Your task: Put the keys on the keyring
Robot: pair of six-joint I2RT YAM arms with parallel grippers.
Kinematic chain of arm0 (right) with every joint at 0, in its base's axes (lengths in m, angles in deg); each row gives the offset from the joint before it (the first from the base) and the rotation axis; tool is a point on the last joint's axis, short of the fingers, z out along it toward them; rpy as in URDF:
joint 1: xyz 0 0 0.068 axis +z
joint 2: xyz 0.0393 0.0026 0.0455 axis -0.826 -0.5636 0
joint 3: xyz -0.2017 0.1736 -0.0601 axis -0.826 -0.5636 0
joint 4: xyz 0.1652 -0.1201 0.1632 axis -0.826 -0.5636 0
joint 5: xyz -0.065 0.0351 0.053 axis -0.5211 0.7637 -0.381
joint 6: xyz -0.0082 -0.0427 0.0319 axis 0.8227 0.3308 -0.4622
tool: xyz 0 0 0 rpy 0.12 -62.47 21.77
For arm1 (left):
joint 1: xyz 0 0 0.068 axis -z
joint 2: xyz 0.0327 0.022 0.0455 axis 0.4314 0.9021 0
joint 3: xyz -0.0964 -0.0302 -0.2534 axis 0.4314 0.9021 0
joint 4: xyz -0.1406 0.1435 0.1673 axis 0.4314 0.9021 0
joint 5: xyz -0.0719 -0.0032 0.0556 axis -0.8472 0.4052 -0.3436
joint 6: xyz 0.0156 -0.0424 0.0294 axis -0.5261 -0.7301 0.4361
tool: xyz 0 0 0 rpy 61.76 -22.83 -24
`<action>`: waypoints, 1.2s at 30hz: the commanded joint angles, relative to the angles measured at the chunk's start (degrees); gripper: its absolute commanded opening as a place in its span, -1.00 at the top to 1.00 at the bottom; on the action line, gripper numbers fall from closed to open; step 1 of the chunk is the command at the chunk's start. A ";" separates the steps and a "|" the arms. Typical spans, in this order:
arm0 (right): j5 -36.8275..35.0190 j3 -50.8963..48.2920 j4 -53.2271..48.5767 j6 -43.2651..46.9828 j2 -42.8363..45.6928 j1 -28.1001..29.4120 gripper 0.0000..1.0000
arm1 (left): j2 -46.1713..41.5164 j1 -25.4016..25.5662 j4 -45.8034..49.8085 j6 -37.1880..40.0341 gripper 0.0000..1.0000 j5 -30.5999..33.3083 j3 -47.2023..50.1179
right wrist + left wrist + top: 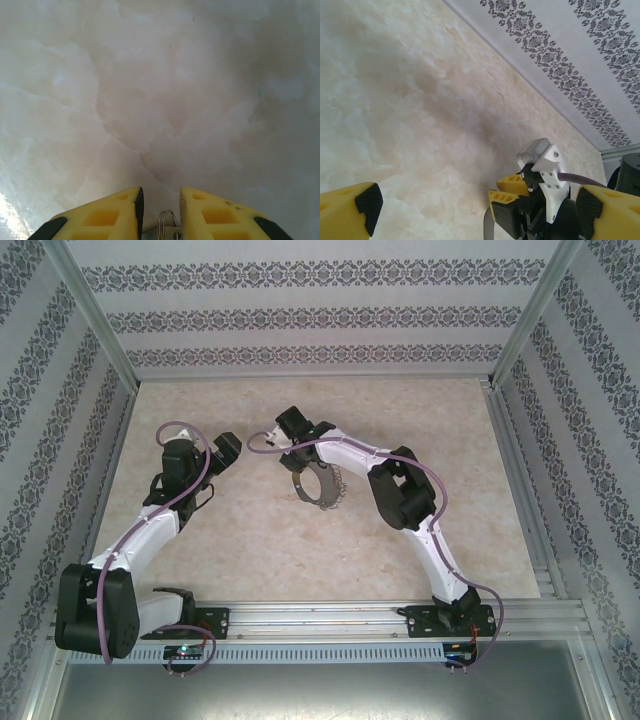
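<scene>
Keyring [320,490] sat mid-way across the desk [250,550], the right tool [160,192] narrowed around a small metal loop [167,221], grip unclear, probably steadying it, while the left tool [477,204] gaped released nearby, seemingly free for a key.

Arms: two, a left arm [150,525] and a right arm [410,500].
Grippers: two, the left gripper [477,206] and the right gripper [160,192], each with two yellow fingers [110,215].
Keyring [322,490]: one, fringed with small silvery pieces too fine to count.
Small silvery loop [167,222]: one.
Purple cables [100,610]: two, one per arm.
Table [250,560]: one.
Patterned walls [310,320]: three, at left, far and right.
</scene>
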 commanded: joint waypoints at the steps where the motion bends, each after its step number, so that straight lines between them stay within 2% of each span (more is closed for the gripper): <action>1: -1.01 0.49 -1.36 0.82 -0.90 -0.31 0.45 | -0.09 -0.84 -2.51 -0.85 -1.00 -1.07 0.65; 9: -1.82 -0.59 -1.19 1.04 -0.69 -0.53 0.46 | -0.21 -0.86 -2.74 -1.00 -1.00 -1.16 0.69; 14: -3.28 -1.83 -0.22 1.50 0.48 -0.63 0.35 | 0.04 -0.85 -3.17 -1.29 -1.00 -1.42 0.78; 21: -4.32 -2.22 -0.14 2.23 1.07 -0.70 0.36 | 0.56 -0.85 -4.17 -1.83 -1.00 -1.88 0.87; 23: -4.88 -2.10 -0.17 2.60 0.83 -0.61 0.40 | 0.80 -0.84 -4.51 -2.08 -1.00 -1.97 0.93; 31: -6.03 -1.66 0.38 2.62 1.46 -0.63 1.00 | 1.20 -0.84 -5.15 -2.46 -1.00 -2.54 0.77; 36: -2.88 -1.42 -0.21 1.60 3.64 -0.79 1.00 | 1.08 -0.85 -5.02 -2.13 -1.00 -2.94 0.67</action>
